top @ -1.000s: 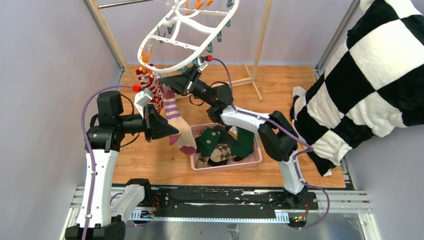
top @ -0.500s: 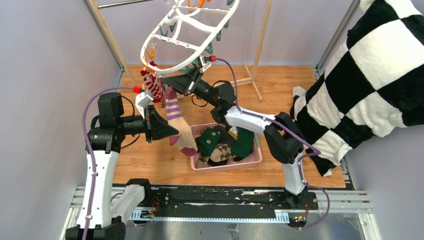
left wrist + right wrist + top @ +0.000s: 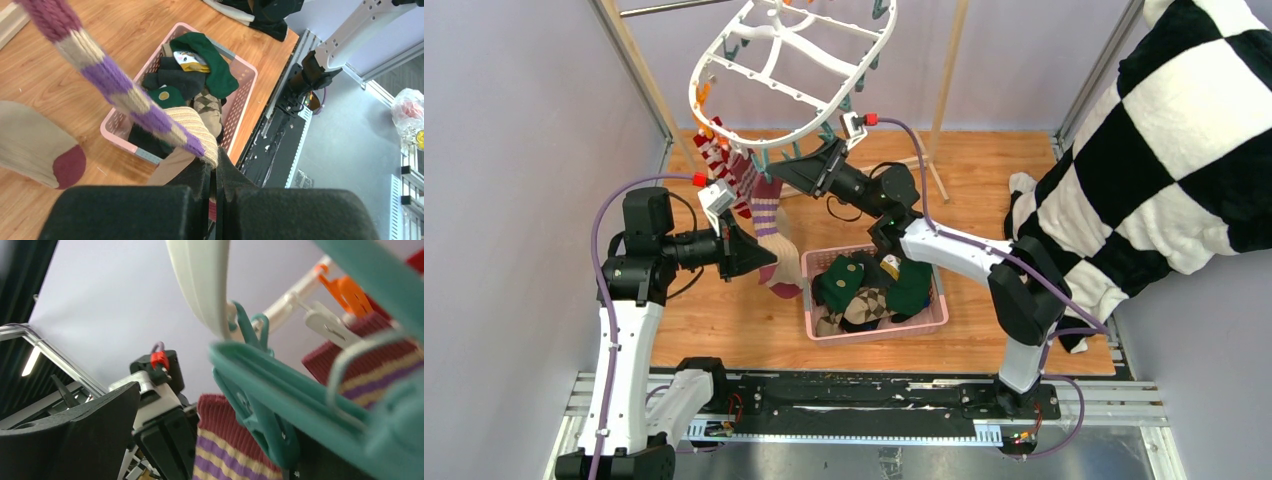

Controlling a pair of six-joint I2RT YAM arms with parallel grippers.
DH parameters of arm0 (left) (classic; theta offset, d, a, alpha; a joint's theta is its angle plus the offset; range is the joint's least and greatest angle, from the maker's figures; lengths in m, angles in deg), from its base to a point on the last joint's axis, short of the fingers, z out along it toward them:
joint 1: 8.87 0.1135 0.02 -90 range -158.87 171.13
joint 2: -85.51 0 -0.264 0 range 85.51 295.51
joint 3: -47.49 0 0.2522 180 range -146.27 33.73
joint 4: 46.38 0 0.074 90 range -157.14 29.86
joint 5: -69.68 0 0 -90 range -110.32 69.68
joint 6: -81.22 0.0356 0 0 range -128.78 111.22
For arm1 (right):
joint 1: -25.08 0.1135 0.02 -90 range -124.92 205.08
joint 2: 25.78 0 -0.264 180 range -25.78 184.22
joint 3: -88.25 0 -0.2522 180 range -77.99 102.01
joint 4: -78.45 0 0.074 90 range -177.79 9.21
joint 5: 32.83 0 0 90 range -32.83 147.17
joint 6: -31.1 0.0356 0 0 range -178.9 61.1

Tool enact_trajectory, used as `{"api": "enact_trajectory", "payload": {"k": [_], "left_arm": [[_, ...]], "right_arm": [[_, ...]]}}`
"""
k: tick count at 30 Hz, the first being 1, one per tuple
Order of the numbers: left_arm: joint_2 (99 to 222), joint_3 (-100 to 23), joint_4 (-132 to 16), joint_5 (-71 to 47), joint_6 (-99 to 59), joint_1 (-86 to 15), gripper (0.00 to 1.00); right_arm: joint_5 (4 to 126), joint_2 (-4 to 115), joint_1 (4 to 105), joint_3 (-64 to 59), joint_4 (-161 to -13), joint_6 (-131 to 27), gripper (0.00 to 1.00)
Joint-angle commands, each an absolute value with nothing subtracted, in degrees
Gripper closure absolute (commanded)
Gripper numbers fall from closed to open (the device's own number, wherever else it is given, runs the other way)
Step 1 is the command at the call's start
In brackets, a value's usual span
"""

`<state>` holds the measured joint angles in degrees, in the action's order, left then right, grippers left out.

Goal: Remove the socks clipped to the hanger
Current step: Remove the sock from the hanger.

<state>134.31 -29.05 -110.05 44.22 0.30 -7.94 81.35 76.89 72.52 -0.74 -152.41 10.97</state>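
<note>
The left arm rises from its base, its forearm level toward the middle, and the left gripper (image 3: pixel 215 175) is pinched shut on the lower part of the purple-striped sock (image 3: pixel 115 85). That sock hangs from a teal clip (image 3: pixel 260 430) under the hanger (image 3: pixel 764 141) — beside a red-and-white sock (image 3: pixel 722 158). The right arm stretches up and leftward, with the right gripper (image 3: pixel 802 172) at that clip — its jaws' state doesn't show.

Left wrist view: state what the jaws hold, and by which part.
The left gripper is shut on the purple-striped sock, pinching it where the stripes end at the tan ribbed part.
</note>
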Motion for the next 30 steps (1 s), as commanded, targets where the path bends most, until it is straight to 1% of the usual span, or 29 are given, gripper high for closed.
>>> {"api": "enact_trajectory", "payload": {"k": [1,7,10,12,14,15,16,17,21,23,25,27,30], "left_arm": [[133.8,-30.4,-110.8,46.0,0.9,-8.3,1.00],[133.9,-30.4,-110.6,49.4,-0.1,-8.3,1.00],[134.2,-31.0,-110.7,50.1,-0.3,-8.3,1.00],[134.1,-31.2,-110.6,50.2,-0.5,-8.3,1.00],[134.1,-31.4,-110.6,50.4,-0.9,-8.3,1.00],[134.1,-31.4,-110.6,50.6,-1.1,-8.3,1.00],[134.2,-31.3,-110.7,50.9,-1.1,-8.3,1.00],[134.2,-31.2,-110.7,51.3,-1.1,-8.3,1.00],[134.7,-30.7,-110.7,53.3,-1.8,-8.3,1.00],[134.7,-30.7,-110.7,54.7,-2.2,-8.3,1.00],[134.5,-30.8,-110.7,55.3,-2.5,-8.3,1.00],[134.4,-30.6,-110.6,55.1,-2.5,-8.3,1.00],[134.5,-30.2,-110.6,52.8,-1.8,-8.3,1.00]], "right_arm": [[82.7,75.6,71.8,-4.5,-152.4,9.8,0.00],[83.3,74.9,71.9,-11.0,-154.5,12.8,0.00],[80.3,71.1,71.8,-16.5,-152.4,10.1,0.00],[77.7,65.3,71.8,-18.6,-142.0,1.8,0.00],[73.6,59.5,71.9,-17.9,-123.9,-7.8,0.00],[71.5,57.8,71.7,-18.1,-120.6,-9.9,0.00],[69.7,56.7,71.6,-19.2,-121.6,-9.4,0.00],[70.5,56.4,71.1,-21.2,-126.7,-8.1,0.00],[80.8,61.7,69.0,-28.9,-157.9,0.5,0.00],[85.0,66.4,67.8,-27.2,-164.2,6.2,0.00],[87.8,70.2,67.6,-24.3,-166.7,10.3,0.00],[88.2,71.3,68.6,-22.4,-165.4,10.4,0.00],[86.7,67.9,70.6,-19.9,-153.8,1.9,0.01]]}}
